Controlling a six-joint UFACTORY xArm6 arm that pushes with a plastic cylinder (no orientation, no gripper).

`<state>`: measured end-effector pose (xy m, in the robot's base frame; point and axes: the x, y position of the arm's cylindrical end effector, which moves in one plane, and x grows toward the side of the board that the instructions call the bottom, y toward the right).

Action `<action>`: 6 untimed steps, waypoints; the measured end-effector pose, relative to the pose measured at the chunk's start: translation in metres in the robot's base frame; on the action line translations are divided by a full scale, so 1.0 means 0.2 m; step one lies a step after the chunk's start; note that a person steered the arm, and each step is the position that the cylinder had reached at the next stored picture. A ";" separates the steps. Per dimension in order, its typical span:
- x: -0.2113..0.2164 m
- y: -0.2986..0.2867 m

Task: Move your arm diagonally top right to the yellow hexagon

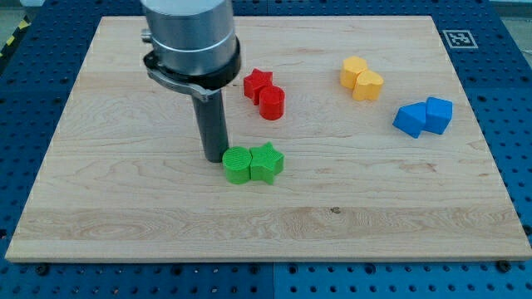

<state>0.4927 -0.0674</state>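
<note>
Two yellow blocks sit together at the view's upper right: a yellow hexagon (353, 71) and a second yellow block (368, 85) touching it on its lower right. My tip (214, 157) rests on the wooden board left of centre, far to the lower left of the yellow pair. It stands just left of a green round block (237, 164), which touches a green star (266, 162).
A red star (258, 83) and a red cylinder (272, 103) sit together above the green pair. Two blue blocks (422, 117) sit at the right, below the yellow pair. A fiducial marker (456, 38) is at the board's top right corner.
</note>
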 end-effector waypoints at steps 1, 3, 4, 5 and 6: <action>-0.09 -0.08; -0.68 -0.27; -0.94 -0.18; -1.18 0.00; -1.29 0.39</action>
